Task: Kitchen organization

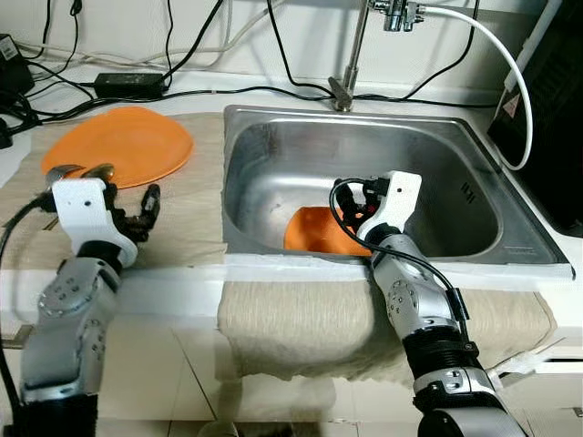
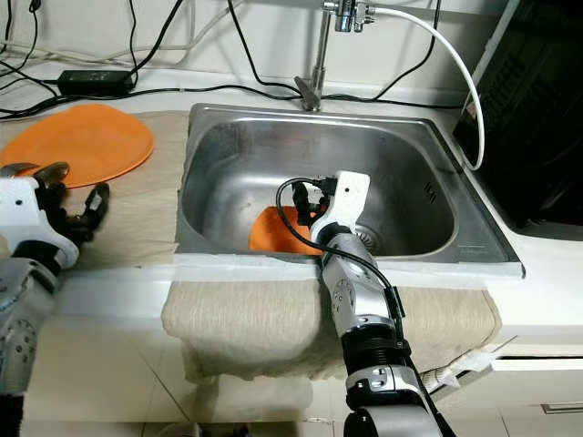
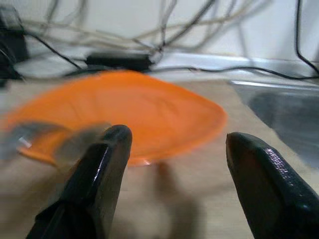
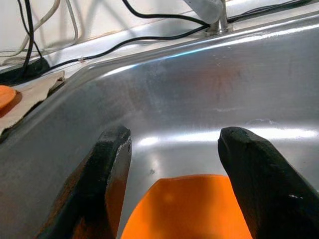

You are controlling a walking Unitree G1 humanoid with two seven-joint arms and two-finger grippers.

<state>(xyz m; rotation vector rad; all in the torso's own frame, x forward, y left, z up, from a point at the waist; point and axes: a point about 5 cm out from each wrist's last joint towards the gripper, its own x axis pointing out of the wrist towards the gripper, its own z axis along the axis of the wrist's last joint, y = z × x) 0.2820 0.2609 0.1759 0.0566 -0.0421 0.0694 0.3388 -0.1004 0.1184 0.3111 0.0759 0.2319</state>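
While my right tool point(image 1: 351, 211) hangs spread open inside the sink point(image 1: 474, 196), just above the orange plate point(image 1: 314, 232) on its bottom, I judge grasping comes next: descend, then close. My left tool point(image 1: 141, 211), open, moves beside the sink.

Cables point(image 1: 209, 27): black, strung along back wall.
Power adapter point(image 1: 129, 85): on counter.
Hose point(image 1: 510, 82): white, from tap fitting.

plate point(image 1: 118, 144) left of sink point(image 1: 364, 146)
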